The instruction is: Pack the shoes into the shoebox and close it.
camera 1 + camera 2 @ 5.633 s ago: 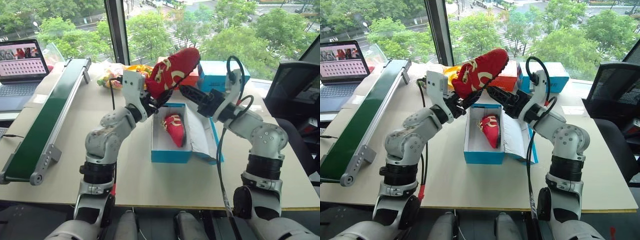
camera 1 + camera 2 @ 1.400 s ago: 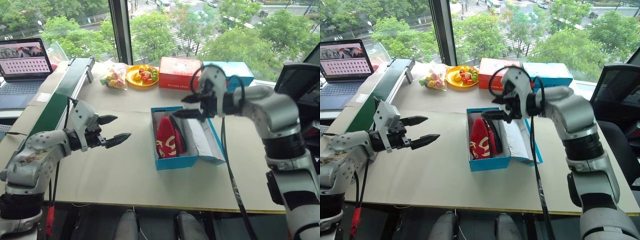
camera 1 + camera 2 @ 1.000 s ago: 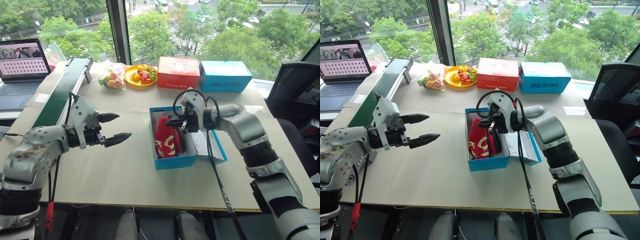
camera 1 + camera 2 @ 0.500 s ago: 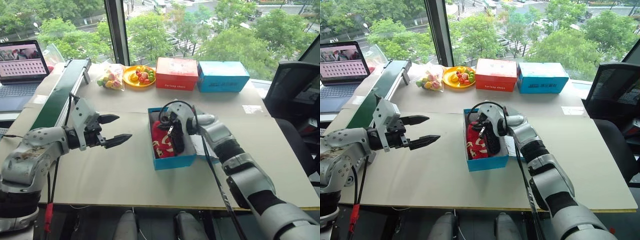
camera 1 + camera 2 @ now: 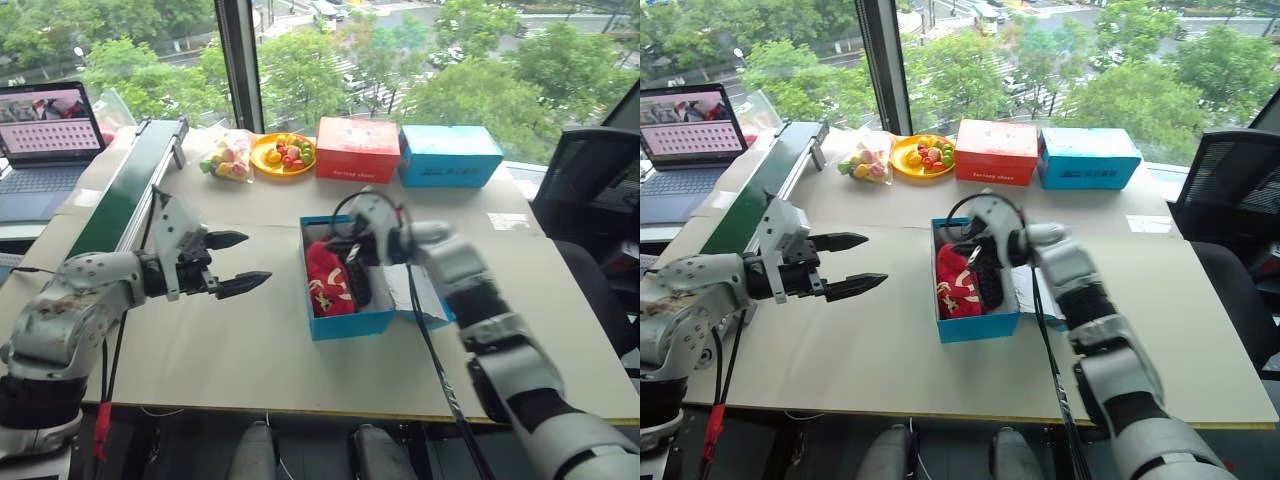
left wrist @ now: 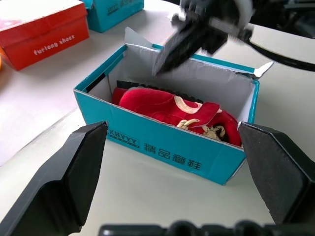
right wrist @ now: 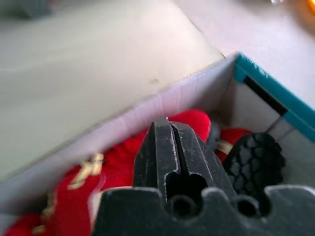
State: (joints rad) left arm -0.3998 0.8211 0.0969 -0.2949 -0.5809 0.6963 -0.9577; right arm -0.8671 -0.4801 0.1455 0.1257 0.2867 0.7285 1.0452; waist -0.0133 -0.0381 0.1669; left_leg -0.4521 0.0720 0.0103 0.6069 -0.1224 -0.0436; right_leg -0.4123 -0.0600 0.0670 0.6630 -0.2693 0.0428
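The shoebox (image 5: 346, 322) is light blue and stands open mid-table, its lid (image 5: 428, 292) folded out flat to the right. Both red shoes (image 5: 326, 282) lie inside; one is tipped on its side, showing its black sole (image 7: 256, 157). My right gripper (image 5: 345, 243) hovers shut just above the far end of the box, with nothing between its fingers (image 7: 172, 147). My left gripper (image 5: 255, 260) stands open and empty over the table left of the box, pointing at its side wall (image 6: 162, 147).
A red box (image 5: 358, 148), another blue box (image 5: 450, 155), a yellow fruit plate (image 5: 282, 152) and a bag of sweets (image 5: 225, 155) line the far edge. A green conveyor (image 5: 110, 200) and a laptop (image 5: 40, 120) are at the left, and a black chair (image 5: 590, 170) at the right.
The shoe once held above the box by my left gripper now lies in it. My right gripper, low among the shoes half a second ago, has lifted above them. The left arm stays put.
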